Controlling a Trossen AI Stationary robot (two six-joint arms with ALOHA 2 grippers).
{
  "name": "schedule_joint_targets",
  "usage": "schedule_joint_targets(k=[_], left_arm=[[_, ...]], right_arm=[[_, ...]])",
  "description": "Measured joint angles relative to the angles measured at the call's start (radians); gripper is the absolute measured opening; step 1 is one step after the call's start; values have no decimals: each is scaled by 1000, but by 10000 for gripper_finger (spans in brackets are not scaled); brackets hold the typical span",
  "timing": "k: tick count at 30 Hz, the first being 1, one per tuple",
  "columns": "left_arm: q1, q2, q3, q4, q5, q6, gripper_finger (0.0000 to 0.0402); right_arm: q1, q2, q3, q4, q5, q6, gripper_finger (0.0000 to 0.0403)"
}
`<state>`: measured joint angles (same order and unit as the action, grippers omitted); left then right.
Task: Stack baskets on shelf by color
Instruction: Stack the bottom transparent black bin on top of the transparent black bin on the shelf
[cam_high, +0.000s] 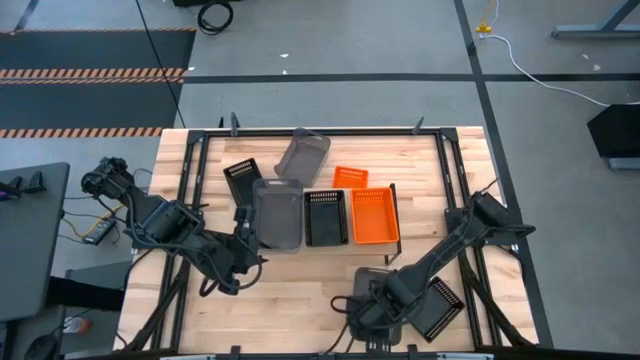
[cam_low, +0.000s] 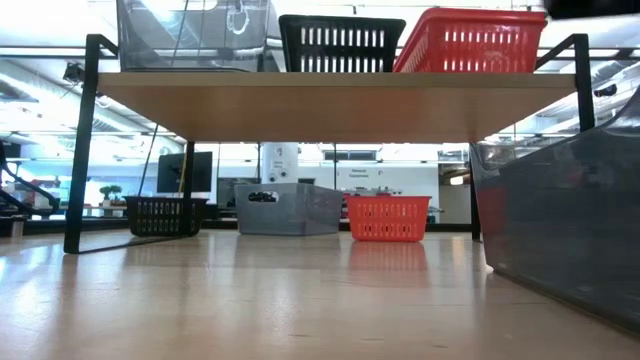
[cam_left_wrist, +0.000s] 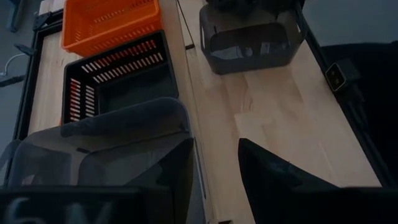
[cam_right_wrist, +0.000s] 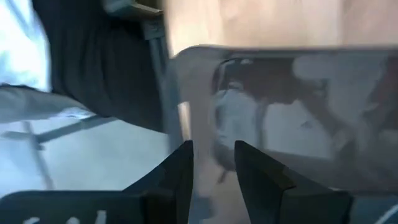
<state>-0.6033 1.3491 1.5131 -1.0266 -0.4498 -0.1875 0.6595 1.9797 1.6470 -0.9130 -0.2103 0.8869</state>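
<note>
Three baskets stand side by side on the shelf (cam_low: 330, 105): grey (cam_high: 277, 213), black (cam_high: 325, 217) and orange (cam_high: 375, 215). My left gripper (cam_high: 244, 228) is at the shelved grey basket's (cam_left_wrist: 106, 143) left near corner, one finger over that corner and the other over the bare table. My right gripper (cam_high: 364, 312) is open over a second grey basket (cam_high: 380, 285) near the table's near edge. In the right wrist view one finger (cam_right_wrist: 180, 174) lies along this basket's side wall (cam_right_wrist: 179, 93) and the other over its inside. A black basket (cam_high: 437, 305) lies beside it. My left gripper comes slanting down from the table's left at the shelved grey basket's corner (cam_left_wrist: 183, 124); I cannot tell whether it touches. My right gripper points down at the second grey basket's side wall; I cannot tell whether either finger touches it. That basket rests on the table.
Behind the shelf lie a black basket (cam_high: 241, 178), a tilted grey basket (cam_high: 303, 153) and an orange basket (cam_high: 350, 177). A black frame (cam_high: 190, 160) runs around the table. Bare wood shows at the near left (cam_high: 290, 300).
</note>
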Motion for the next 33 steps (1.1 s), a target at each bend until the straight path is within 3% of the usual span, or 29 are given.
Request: schedule_joint_targets(k=[7, 19, 25, 33], left_arm=[[0, 0, 0, -21, 0, 0, 133], [-1, 0, 0, -70, 0, 0, 133], [-1, 0, 0, -68, -1, 0, 133], [-1, 16, 0, -60, -3, -4, 133]], right_arm=[[56, 0, 0, 157, -3, 190, 124], [220, 0, 0, 18, 305, 350, 124], [285, 0, -34, -1, 315, 438, 124], [293, -10, -129, 87, 335, 366, 123]])
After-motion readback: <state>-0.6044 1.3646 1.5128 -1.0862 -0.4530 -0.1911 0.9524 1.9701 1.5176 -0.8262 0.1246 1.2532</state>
